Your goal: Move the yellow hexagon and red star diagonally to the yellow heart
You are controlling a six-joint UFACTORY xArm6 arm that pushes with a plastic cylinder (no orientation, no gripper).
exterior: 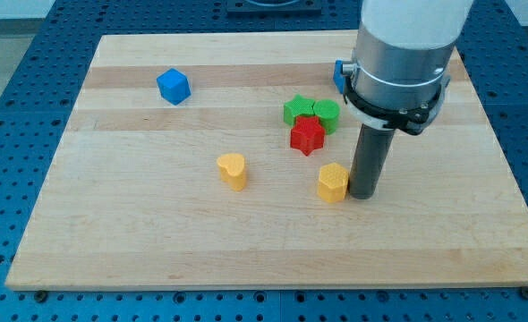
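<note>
While the counter (112, 224) is carrying everything, my tip (363, 193) is sitting just right of the yellow hexagon (333, 182), seemingly touching it; being a bare rod, it is gripping nothing. Above the hexagon, the red star (307, 135) is touching two green blocks (310, 113). At the view's left, the yellow heart (233, 170) is standing apart, the blue cube (174, 87) farther up.

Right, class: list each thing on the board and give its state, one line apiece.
My tip: down, beside the yellow hexagon's right.
Yellow hexagon: upright, apart from red star.
Red star: touching both green blocks.
Green blocks: side by side.
Yellow heart: alone.
Blue cube: alone.
</note>
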